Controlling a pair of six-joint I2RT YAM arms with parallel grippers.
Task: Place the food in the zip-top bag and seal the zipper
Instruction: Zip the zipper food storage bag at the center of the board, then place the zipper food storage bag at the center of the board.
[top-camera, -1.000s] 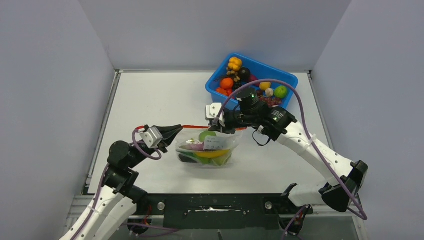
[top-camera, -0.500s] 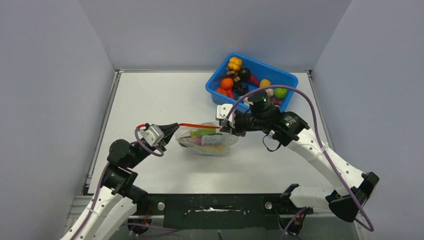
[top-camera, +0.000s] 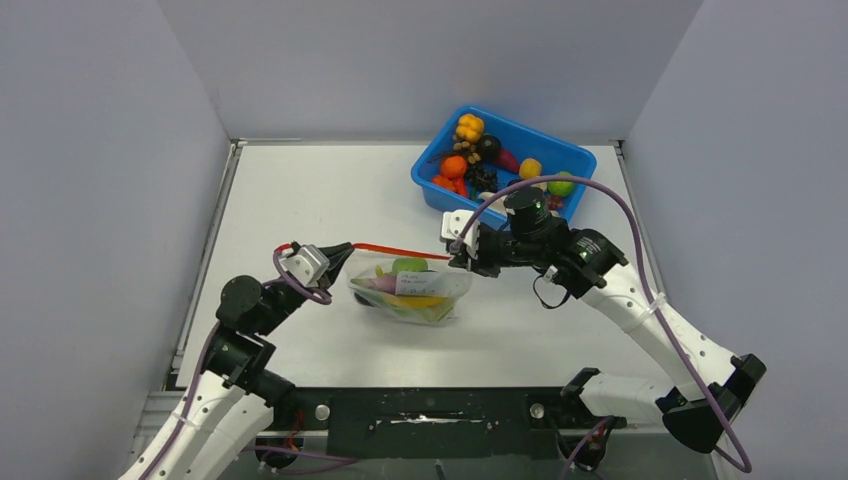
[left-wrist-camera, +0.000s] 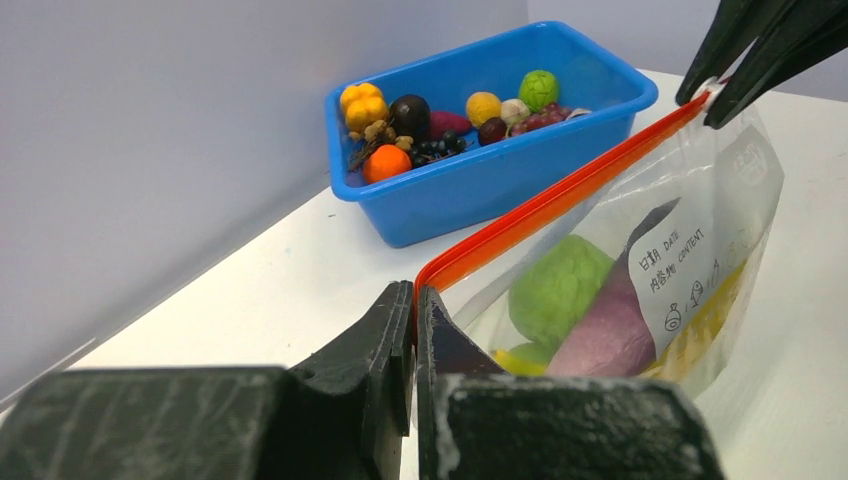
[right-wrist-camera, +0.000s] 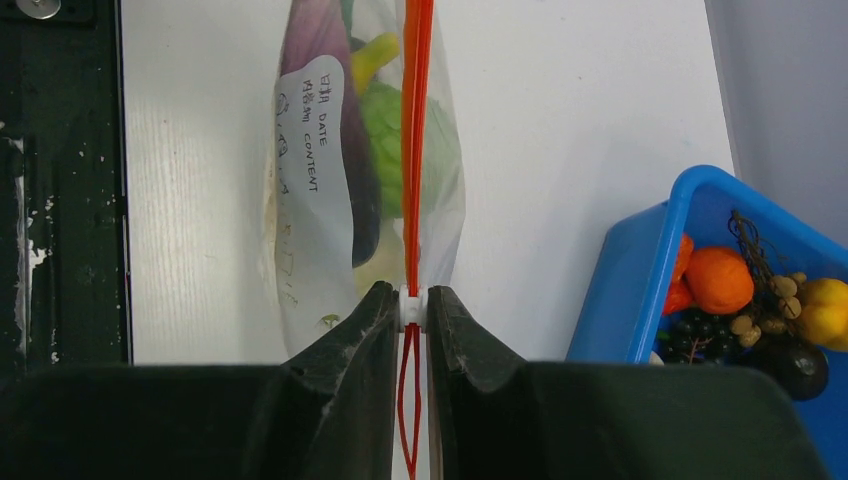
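Two grippers stretch the thin red-orange zipper (left-wrist-camera: 560, 195) taut: my left gripper (left-wrist-camera: 413, 305) pinches one end, my right gripper (right-wrist-camera: 412, 310) pinches the white slider (right-wrist-camera: 411, 297). The clear crinkly zip-top bag (top-camera: 425, 300), holding colourful toy food (left-wrist-camera: 560, 290), hangs between them. It looks light, limp and slippery, so I'd grip only the stiffer strip.

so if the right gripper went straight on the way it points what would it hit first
Likely the zip-top bag: the right gripper, shut on the zipper, points along that strip, so the bag's top lies directly ahead, the left gripper beyond it.
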